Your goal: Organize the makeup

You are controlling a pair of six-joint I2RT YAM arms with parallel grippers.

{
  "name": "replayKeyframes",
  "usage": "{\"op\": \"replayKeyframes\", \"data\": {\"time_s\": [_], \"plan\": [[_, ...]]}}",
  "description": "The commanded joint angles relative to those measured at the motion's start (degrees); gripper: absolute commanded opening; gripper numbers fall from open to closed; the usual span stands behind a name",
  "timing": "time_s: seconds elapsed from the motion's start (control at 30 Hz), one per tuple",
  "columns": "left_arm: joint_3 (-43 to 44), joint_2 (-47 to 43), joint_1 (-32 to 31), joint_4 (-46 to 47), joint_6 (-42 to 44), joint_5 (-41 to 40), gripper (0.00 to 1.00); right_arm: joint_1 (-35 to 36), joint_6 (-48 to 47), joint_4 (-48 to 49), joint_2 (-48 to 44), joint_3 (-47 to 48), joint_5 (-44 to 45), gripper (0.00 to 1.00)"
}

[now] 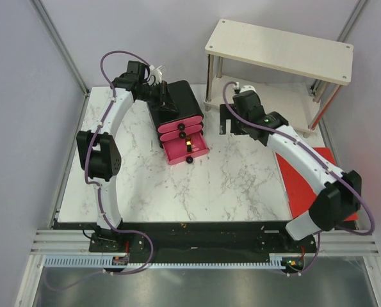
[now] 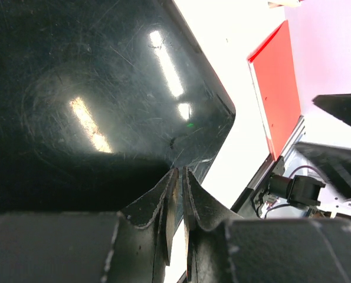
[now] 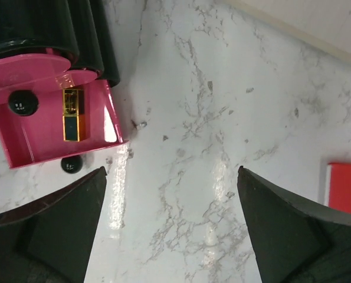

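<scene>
A gold-black tube (image 1: 187, 144) lies in the open bottom pink drawer (image 1: 200, 151) of the black box (image 1: 180, 97); it also shows in the right wrist view (image 3: 72, 114). My left gripper (image 1: 164, 100) is shut and empty, its tips (image 2: 180, 172) against the box's glossy black top (image 2: 104, 88). My right gripper (image 1: 230, 125) is open and empty, hovering over bare marble (image 3: 181, 118) just right of the open drawer (image 3: 39, 141). The jars, puff, foundation tubes and clear container are out of view.
The two upper pink drawers (image 1: 180, 126) are closed. A red mat (image 1: 305, 182) lies at the table's right edge. A pale wooden shelf on legs (image 1: 280, 48) stands at the back right. Grey walls surround the table.
</scene>
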Motion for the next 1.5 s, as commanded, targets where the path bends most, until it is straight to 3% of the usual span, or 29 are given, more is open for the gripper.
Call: {"op": "replayKeyframes", "data": {"time_s": [0.0,0.3,0.37,0.47,0.5,0.7,0.87,0.93,1.47], "plan": [[-5.18,7.73,-0.02,-12.29,6.76,-15.05,0.2,-4.9,8.41,10.51,-5.33,-8.61,-0.56,0.98],[-5.53,7.29,-0.02,-12.2,6.58,-15.14,0.2,4.75,-4.57,10.94,-4.62,-10.89,0.75,0.98],[-5.7,7.29,-0.02,-12.2,6.58,-15.14,0.2,5.9,-8.71,12.17,-4.71,-13.26,-0.75,0.89],[-5.88,7.2,-0.02,-12.29,6.58,-15.23,0.2,6.44,-11.18,15.94,-3.66,-17.22,-7.6,0.07],[-5.88,7.2,-0.02,-12.2,6.58,-15.4,0.2,6.7,-11.18,17.09,-3.22,-18.27,-10.31,0.0],[-6.05,7.29,-0.02,-12.11,6.58,-15.05,0.2,7.23,-9.61,27.73,4.24,-22.85,-13.14,0.0],[-6.67,6.76,-0.02,-12.02,6.76,-15.49,0.2,3.37,-6.61,27.12,13.47,-14.69,-32.6,0.0],[-7.11,6.59,0.06,-12.02,6.76,-15.4,0.2,1.87,-5.82,27.03,15.32,-12.23,-35.99,0.0],[-7.81,6.58,0.06,-11.76,6.85,-15.23,0.2,0.37,8.07,37.23,19.55,-12.74,-38.55,0.0]]}}
